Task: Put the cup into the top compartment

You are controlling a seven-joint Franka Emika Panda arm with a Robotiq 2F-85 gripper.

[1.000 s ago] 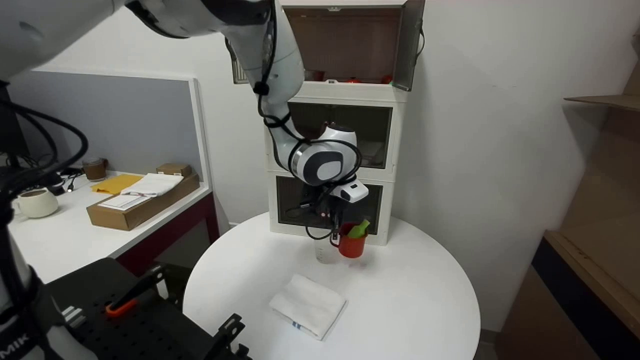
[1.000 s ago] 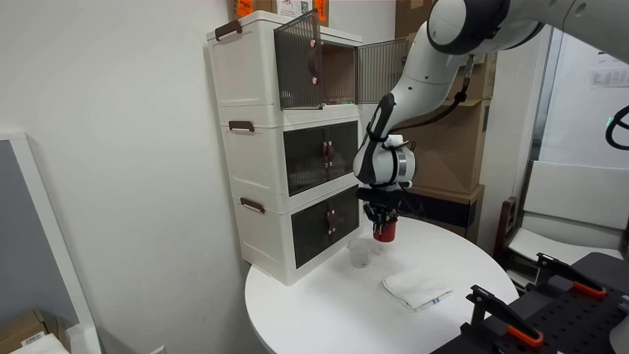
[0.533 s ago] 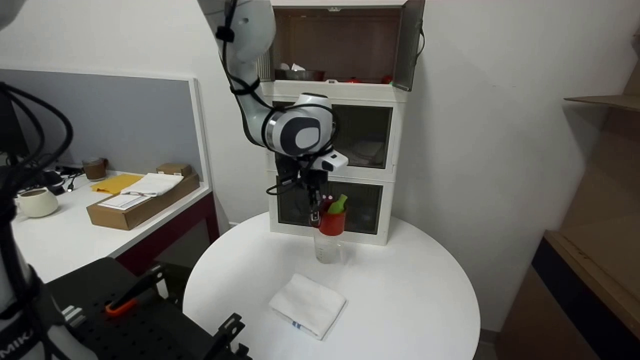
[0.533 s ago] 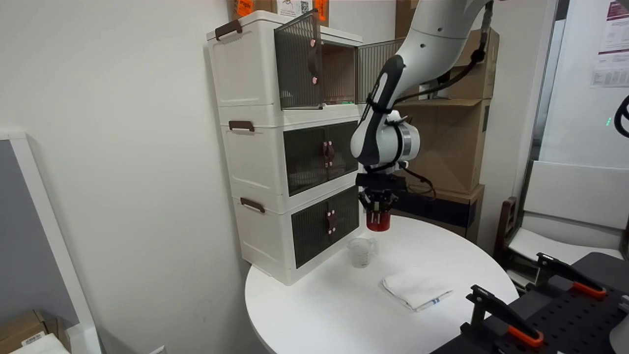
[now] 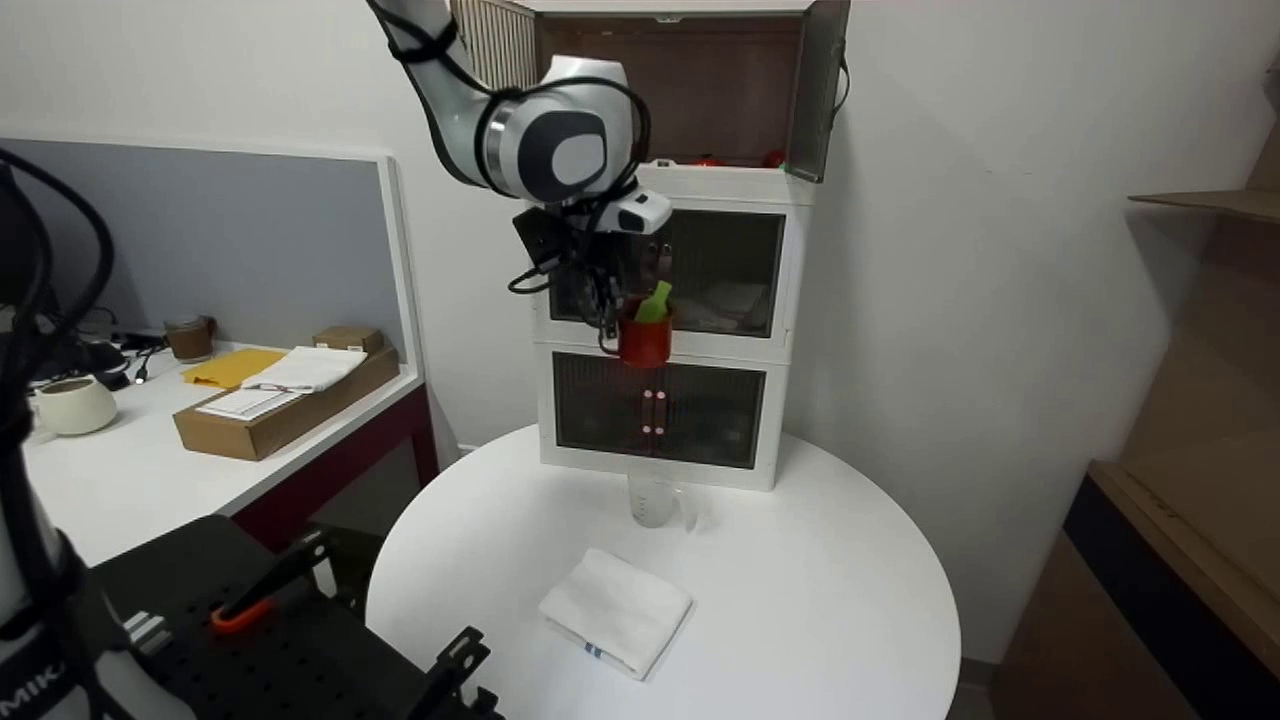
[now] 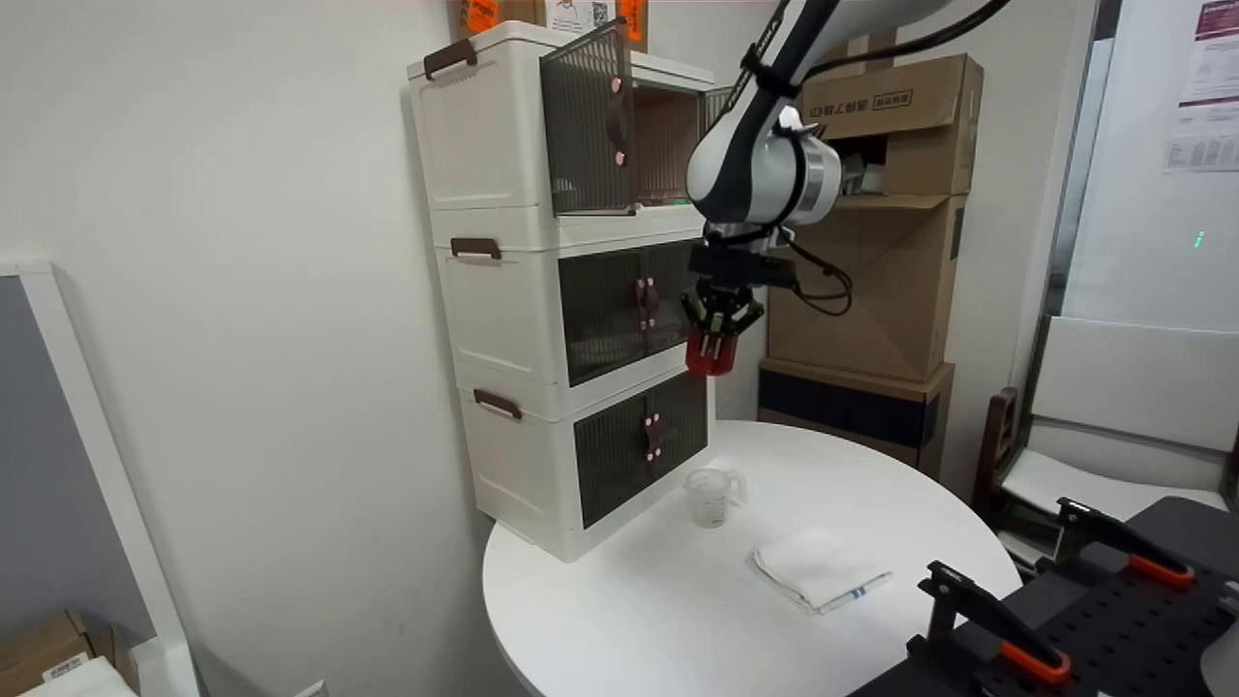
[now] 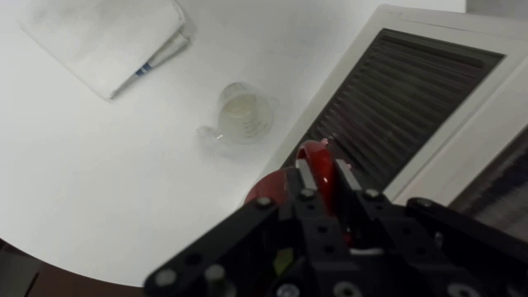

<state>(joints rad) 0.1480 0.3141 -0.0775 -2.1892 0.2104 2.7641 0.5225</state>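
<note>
The small red cup [image 5: 645, 345] has a green piece [image 5: 655, 303] sticking out of its top. It hangs upright in the air in front of the white cabinet, also in an exterior view [image 6: 710, 368]. My gripper [image 5: 608, 335] is shut on its handle; in the wrist view the handle stands between the gripper's fingers [image 7: 326, 174], the cup body [image 7: 268, 187] beside them. The dark brown top compartment [image 5: 720, 80] is above the cup. Its right-hand door [image 5: 820, 90] and left-hand door [image 5: 495, 45] stand open. My arm hides part of its left side.
Small red things [image 5: 707, 160] lie at the compartment's front lip. A translucent cup [image 6: 710, 499] and a folded white cloth [image 5: 615, 612] are on the round white table [image 5: 800, 600]. An open door [image 6: 590, 126] juts out from the cabinet. Cardboard boxes [image 6: 861, 290] stand behind the arm.
My gripper has lifted the cup from close to the table up to about the lower edge of the cabinet's middle section. The translucent cup, cloth and doors have not moved.
</note>
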